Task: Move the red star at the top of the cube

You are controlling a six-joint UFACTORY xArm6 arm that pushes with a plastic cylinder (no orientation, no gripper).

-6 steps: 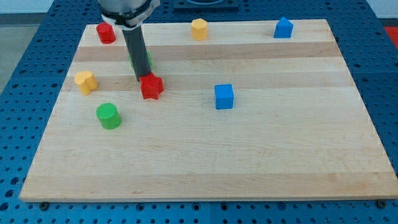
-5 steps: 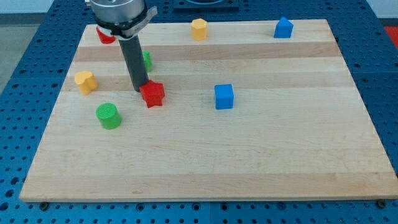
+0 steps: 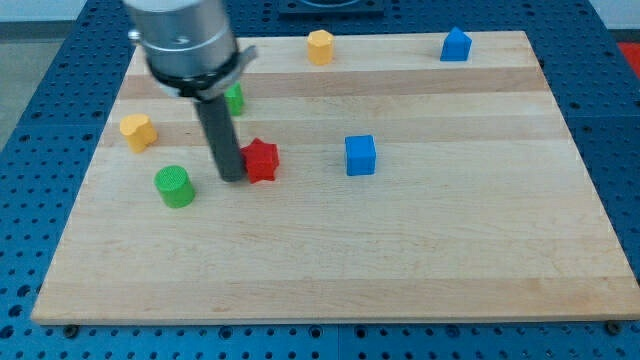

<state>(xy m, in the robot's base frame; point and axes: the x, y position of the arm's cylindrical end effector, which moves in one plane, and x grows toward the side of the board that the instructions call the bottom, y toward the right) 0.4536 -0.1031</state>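
Note:
The red star (image 3: 262, 160) lies on the wooden board (image 3: 400, 250), left of the blue cube (image 3: 360, 155) and about level with it. My tip (image 3: 231, 178) is right against the star's lower left side, touching it or nearly so. The rod rises from there toward the view's top left and hides part of the board behind it.
A green cylinder (image 3: 175, 186) stands left of my tip. A yellow block (image 3: 138, 130) is further left. A green block (image 3: 235, 98) peeks out behind the rod. A yellow block (image 3: 320, 46) and a blue block (image 3: 456, 45) sit along the view's top edge.
My tip has moved down and slightly right along the star's left side. The red star has slid to the right and down, closer to the blue cube. The arm now hides the red block at top left.

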